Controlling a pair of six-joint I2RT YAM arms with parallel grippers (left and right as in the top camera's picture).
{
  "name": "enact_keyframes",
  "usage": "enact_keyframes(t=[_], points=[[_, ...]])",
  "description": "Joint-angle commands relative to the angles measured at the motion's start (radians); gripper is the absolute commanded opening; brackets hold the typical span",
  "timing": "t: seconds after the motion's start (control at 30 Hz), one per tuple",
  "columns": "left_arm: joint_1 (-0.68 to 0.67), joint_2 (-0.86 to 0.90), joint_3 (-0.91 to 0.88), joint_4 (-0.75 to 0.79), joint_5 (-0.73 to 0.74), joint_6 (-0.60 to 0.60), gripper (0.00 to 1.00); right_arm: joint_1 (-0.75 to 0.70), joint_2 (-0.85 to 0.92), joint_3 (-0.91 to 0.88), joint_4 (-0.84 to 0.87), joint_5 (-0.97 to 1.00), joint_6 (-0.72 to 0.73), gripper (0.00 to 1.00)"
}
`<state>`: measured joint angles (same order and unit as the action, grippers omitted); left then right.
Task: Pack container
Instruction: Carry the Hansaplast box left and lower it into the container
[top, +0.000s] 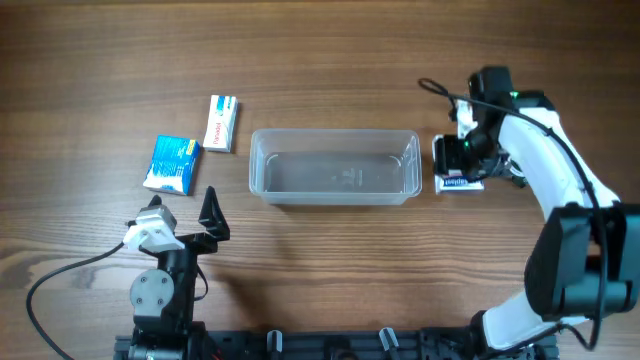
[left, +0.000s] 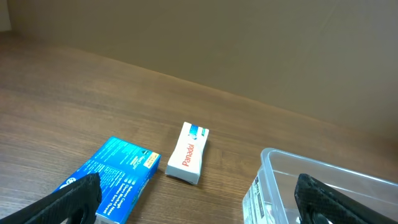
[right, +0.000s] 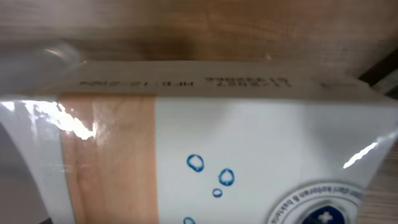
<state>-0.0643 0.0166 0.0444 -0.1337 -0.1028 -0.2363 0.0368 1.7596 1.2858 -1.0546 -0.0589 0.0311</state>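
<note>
Early stage, nothing packed yet. Container (top: 333, 167) on worktop (top: 330, 270), seemingly empty, just left of right hand (top: 462, 156), ahead-right of left hand (top: 185, 218). Right hand low over white pack (right: 249, 149); fingers hidden, cannot tell if closed. Left hand wide open, holding nothing. Ahead of left hand: blue box (top: 172, 163), Panadol box (top: 220, 122), both apart from container. Left to do, by judgement: all three items into container.
</note>
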Motion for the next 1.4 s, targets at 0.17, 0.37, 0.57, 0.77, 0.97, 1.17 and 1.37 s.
enact_keyframes(t=[0.17, 0.37, 0.57, 0.77, 0.97, 1.17, 1.37], points=[[0.005, -0.002, -0.007, 0.003, 0.009, 0.023, 1.00, 0.119, -0.157, 0.251, -0.052, -0.068, 0.167, 0.68], [0.005, -0.002, -0.007, 0.003, 0.009, 0.023, 1.00, 0.308, -0.138, 0.247, -0.006, -0.036, 0.255, 0.69], [0.005, -0.002, -0.007, 0.003, 0.009, 0.023, 1.00, 0.373, -0.129, 0.190, -0.008, -0.007, 0.344, 0.67], [0.005, -0.002, -0.007, 0.003, 0.009, 0.023, 1.00, 0.373, -0.129, 0.054, 0.089, -0.008, 0.390, 0.66], [0.005, -0.002, -0.007, 0.003, 0.009, 0.023, 1.00, 0.373, -0.129, -0.040, 0.187, -0.008, 0.388, 0.66], [0.005, -0.002, -0.007, 0.003, 0.009, 0.023, 1.00, 0.373, -0.129, -0.071, 0.230, 0.011, 0.360, 0.66], [0.005, -0.002, -0.007, 0.003, 0.009, 0.023, 1.00, 0.373, -0.125, -0.078, 0.218, 0.033, 0.336, 0.66]])
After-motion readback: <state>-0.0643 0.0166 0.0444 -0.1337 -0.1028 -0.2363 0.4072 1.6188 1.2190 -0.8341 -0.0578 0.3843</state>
